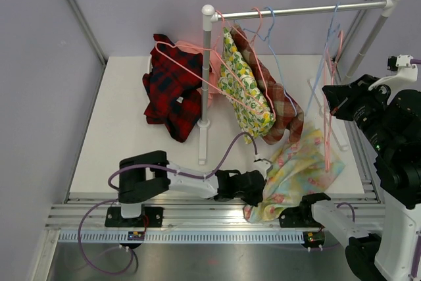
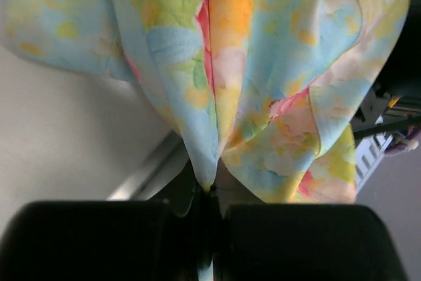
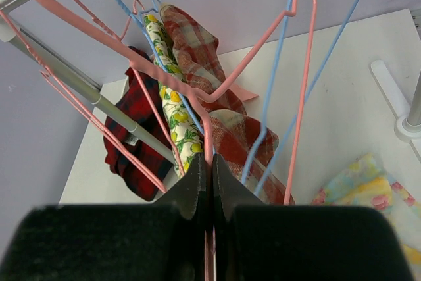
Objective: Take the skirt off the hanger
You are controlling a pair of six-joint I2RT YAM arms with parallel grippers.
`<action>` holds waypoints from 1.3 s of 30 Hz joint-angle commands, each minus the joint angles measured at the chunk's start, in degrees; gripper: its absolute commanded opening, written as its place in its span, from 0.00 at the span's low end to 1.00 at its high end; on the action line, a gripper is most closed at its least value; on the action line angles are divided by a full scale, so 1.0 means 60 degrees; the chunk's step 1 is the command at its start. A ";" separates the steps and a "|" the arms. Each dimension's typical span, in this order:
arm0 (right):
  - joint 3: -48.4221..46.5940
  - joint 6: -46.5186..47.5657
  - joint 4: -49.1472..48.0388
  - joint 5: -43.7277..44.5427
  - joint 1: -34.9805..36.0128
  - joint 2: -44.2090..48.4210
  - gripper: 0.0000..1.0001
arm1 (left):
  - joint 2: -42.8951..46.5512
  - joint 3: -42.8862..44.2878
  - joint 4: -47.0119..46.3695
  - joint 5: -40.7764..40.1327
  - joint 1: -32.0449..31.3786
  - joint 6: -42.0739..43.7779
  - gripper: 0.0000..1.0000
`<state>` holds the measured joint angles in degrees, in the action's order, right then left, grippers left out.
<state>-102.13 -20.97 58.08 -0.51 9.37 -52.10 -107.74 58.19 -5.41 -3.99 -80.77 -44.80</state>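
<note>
Two grippers: both clamped.
Left gripper (image 2: 209, 194): on floral skirt (image 2: 263, 97).
Right gripper (image 3: 210, 162): on pink hanger (image 3: 208, 137).
Just ahead of right gripper: blue hanger (image 3: 310, 87), lemon-print garment (image 3: 172, 113).

The top camera looks down from above and behind the arm bases, far enough back to take in the whole bench (image 1: 118, 136) and the clothes rail (image 1: 302, 10). On the near side of the rail, the left wrist camera sits so close over the left pincer (image 2: 209, 192) that the flowered skirt (image 2: 263, 97) fills its frame. The right wrist camera looks along the right pincer (image 3: 210, 166) towards the rail, close to a pink hanger (image 3: 209, 133). A corner of the skirt shows there too, so all three views share it.
</note>
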 commanded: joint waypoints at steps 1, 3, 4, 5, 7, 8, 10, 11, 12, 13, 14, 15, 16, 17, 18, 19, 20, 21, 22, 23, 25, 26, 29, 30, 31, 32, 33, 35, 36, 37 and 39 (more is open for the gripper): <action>0.0014 0.0155 -0.0862 0.0130 0.0007 -0.0413 0.00 | 0.2102 0.0667 0.2622 -0.2532 -0.1035 0.0317 0.00; 0.0000 0.0126 -0.1066 0.0130 0.0006 -0.0676 0.00 | 0.2632 0.1124 0.4595 -0.3535 -0.1448 0.0274 0.00; 0.0014 0.0083 -0.1155 0.0130 0.0006 -0.0765 0.00 | 0.2983 0.1402 0.5101 -0.4221 -0.1740 0.0071 0.00; 0.0000 0.0053 -0.1242 0.0130 0.0021 -0.0824 0.00 | 0.3654 0.1462 0.5497 -0.4503 -0.1874 -0.0047 0.00; -0.0103 -0.0151 -0.1477 -0.0204 0.0021 -0.1087 0.00 | 0.4448 0.1521 0.6508 -0.5146 -0.2181 -0.0499 0.00; -0.0146 -0.0239 -0.1521 -0.0294 0.0007 -0.1146 0.00 | 0.5278 0.1565 0.6845 -0.5397 -0.2284 -0.0662 0.00; -0.0205 -0.0415 -0.1755 -0.0543 0.0006 -0.1380 0.00 | 0.5986 0.1595 0.7695 -0.5895 -0.2504 -0.1086 0.00; -0.0220 -0.0445 -0.1843 -0.0588 0.0006 -0.1453 0.00 | 0.6367 0.1711 0.8075 -0.6101 -0.2577 -0.1292 0.00; -0.0249 -0.0460 -0.1974 -0.0588 0.0021 -0.1585 0.00 | 0.6936 0.1770 0.8775 -0.6480 -0.2650 -0.1627 0.00; -0.0278 -0.0416 -0.2092 -0.0559 0.0007 -0.1658 0.00 | 0.7232 0.1843 0.9101 -0.6643 -0.2796 -0.1732 0.00; -0.0293 -0.0372 -0.2093 -0.0457 0.0006 -0.1732 0.00 | 0.7481 0.1931 0.9453 -0.6804 -0.2885 -0.1864 0.00; -0.0279 -0.0314 -0.2238 -0.0311 0.0006 -0.1863 0.00 | 0.7890 0.2149 1.0268 -0.7009 -0.2987 -0.2039 0.00; -0.0279 -0.0154 -0.2341 -0.0049 0.0006 -0.1951 0.00 | 0.8068 0.2239 1.0712 -0.7432 -0.3148 -0.2476 0.00; -0.0250 -0.0051 -0.2458 0.0041 0.0006 -0.2054 0.00 | 0.8186 0.2312 1.1122 -0.7610 -0.3207 -0.2683 0.00; -0.0278 0.0023 -0.2633 0.0042 0.0006 -0.2258 0.00 | 0.8361 0.2371 1.1793 -0.7757 -0.3222 -0.2874 0.00; -0.0293 0.0154 -0.2722 0.0361 0.0006 -0.2361 0.00 | 0.8566 0.2371 1.2032 -0.7990 -0.3223 -0.3166 0.00; -0.0337 0.0213 -0.2882 0.0422 0.0006 -0.2565 0.00 | 0.8655 0.2371 1.2252 -0.8079 -0.3223 -0.3270 0.00; -0.0366 0.0243 -0.2985 0.0466 0.0006 -0.2654 0.00 | 0.8728 0.2342 1.2501 -0.8211 -0.3223 -0.3416 0.00; -0.0381 0.0287 -0.3102 0.0495 0.0006 -0.2713 0.00 | 0.8859 0.2313 1.2590 -0.8256 -0.3223 -0.3461 0.00; -0.0381 0.0287 -0.3321 0.0539 0.0021 -0.2801 0.00 | 0.8890 0.2269 1.2606 -0.8314 -0.3223 -0.3505 0.00; -0.0352 0.0244 -0.3542 0.0583 0.0006 -0.2889 0.00 | 0.9007 0.2065 1.2606 -0.8402 -0.3223 -0.3608 0.00; -0.0337 0.0214 -0.3688 0.0613 0.0006 -0.2948 0.00 | 0.9022 0.2020 1.2591 -0.8403 -0.3223 -0.3666 0.00; -0.0265 0.0126 -0.3996 0.0700 0.0006 -0.3298 0.00 | 0.9095 0.1815 1.2445 -0.8374 -0.3222 -0.3799 0.00; -0.0250 0.0126 -0.4084 0.0744 0.0006 -0.3387 0.00 | 0.9138 0.1800 1.2445 -0.8344 -0.3223 -0.3857 0.00; -0.0220 0.0141 -0.4172 0.0861 -0.0008 -0.3475 0.00 | 0.9153 0.1786 1.2503 -0.8344 -0.3223 -0.3901 0.00; -0.0206 0.0155 -0.4231 0.0891 0.0006 -0.3635 0.00 | 0.9183 0.1858 1.2547 -0.8344 -0.3223 -0.3945 0.00; -0.0234 0.0199 -0.4232 0.0978 0.0006 -0.3709 0.00 | 0.9168 0.1931 1.2823 -0.8416 -0.3223 -0.4090 0.00; -0.0089 0.0243 -0.4217 0.1111 -0.0037 -0.3841 0.00 | 0.9168 0.2237 1.3320 -0.8534 -0.3223 -0.4208 0.00; 0.0013 0.0258 -0.4246 0.1125 -0.0052 -0.3842 0.00 | 0.9168 0.2355 1.3454 -0.8679 -0.3223 -0.4223 0.00; 0.0145 0.0258 -0.4261 0.1169 -0.0052 -0.3813 0.00 | 0.9168 0.2473 1.3586 -0.8782 -0.3223 -0.4223 0.00; 0.0569 0.0316 -0.4305 0.1228 -0.0081 -0.3652 0.00 | 0.9154 0.2970 1.4069 -0.9118 -0.3223 -0.4180 0.00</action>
<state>-100.55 -20.27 36.05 4.47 9.21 -75.29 -53.74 70.52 75.66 -51.42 -99.92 -67.88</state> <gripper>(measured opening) 0.030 0.024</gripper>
